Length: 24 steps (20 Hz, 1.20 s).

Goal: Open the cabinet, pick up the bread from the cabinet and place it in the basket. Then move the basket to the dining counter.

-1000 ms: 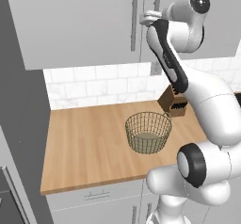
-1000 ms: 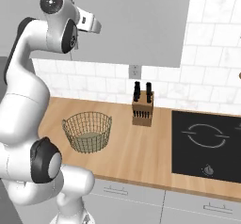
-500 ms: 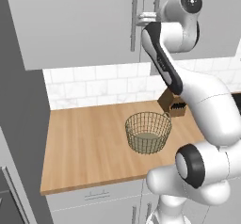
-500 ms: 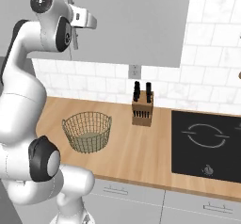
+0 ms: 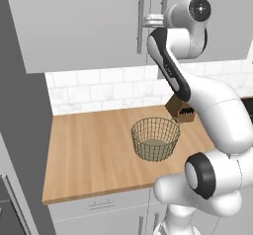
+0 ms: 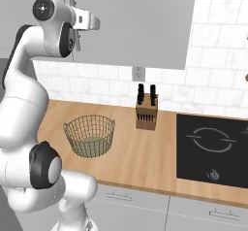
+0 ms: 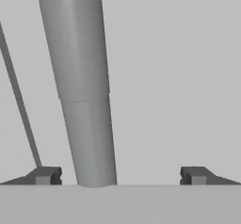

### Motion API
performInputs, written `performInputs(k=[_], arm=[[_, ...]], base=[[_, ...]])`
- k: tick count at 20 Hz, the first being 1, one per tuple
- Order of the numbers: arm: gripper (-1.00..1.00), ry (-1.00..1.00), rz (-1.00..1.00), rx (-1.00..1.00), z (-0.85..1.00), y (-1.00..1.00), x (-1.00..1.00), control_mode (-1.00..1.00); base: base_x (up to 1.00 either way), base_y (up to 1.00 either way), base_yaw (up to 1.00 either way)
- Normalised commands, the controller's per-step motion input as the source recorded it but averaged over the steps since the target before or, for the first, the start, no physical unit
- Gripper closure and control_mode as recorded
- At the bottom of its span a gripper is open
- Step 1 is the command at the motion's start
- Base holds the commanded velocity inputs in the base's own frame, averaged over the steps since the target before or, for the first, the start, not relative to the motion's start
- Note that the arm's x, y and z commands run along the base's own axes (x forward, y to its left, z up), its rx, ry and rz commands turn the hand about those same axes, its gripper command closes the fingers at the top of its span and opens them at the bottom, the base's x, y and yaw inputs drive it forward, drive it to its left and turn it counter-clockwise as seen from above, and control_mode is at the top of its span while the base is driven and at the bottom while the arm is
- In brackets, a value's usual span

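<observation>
The light grey cabinet [image 5: 89, 26] is shut, so the bread is hidden. My gripper [image 5: 144, 19] is raised to the doors and is open. One long vertical bar handle [image 7: 84, 96] stands between its fingertips [image 7: 45, 175], nearer the left one and untouched. In the left base view this handle [image 5: 141, 2] is the right of the two bars. The door seam shows as a thin dark line at the left of the hand view. The round tan wire basket [image 5: 155, 139] [image 6: 90, 136] sits empty on the wooden counter [image 5: 89, 155] below.
A wooden knife block [image 5: 180, 111] [image 6: 146, 112] stands by the tiled wall behind the basket. A black cooktop [image 6: 213, 147] is set into the counter to the right. Grey drawers [image 6: 145, 203] run under the counter edge. A tall dark panel [image 5: 20, 130] borders the left.
The hand has edged left and closer to the cabinet doors, reaching the bar handle. The jaws stay wide apart. The basket has not moved.
</observation>
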Motion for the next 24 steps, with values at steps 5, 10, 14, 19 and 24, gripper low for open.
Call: performInputs(k=[5, 10, 14, 19, 24], arm=[[1.0, 0.0, 0.0, 0.0, 0.0, 0.23, 0.44, -1.0], [1.0, 0.0, 0.0, 0.0, 0.0, 0.05, 0.16, -1.0], [1.0, 0.0, -0.04, -0.14, 0.0, -0.08, -0.69, -1.0], [1.0, 0.0, 0.0, -0.05, -0.15, -0.8, -1.0, -1.0], [1.0, 0.01, 0.0, 0.0, -0.15, -1.0, -1.0, -1.0]], base=[[0.0, 0.0, 0.0], [0.0, 0.0, 0.0], [0.0, 0.0, 0.0], [0.0, 0.0, 0.0], [0.0, 0.0, 0.0]])
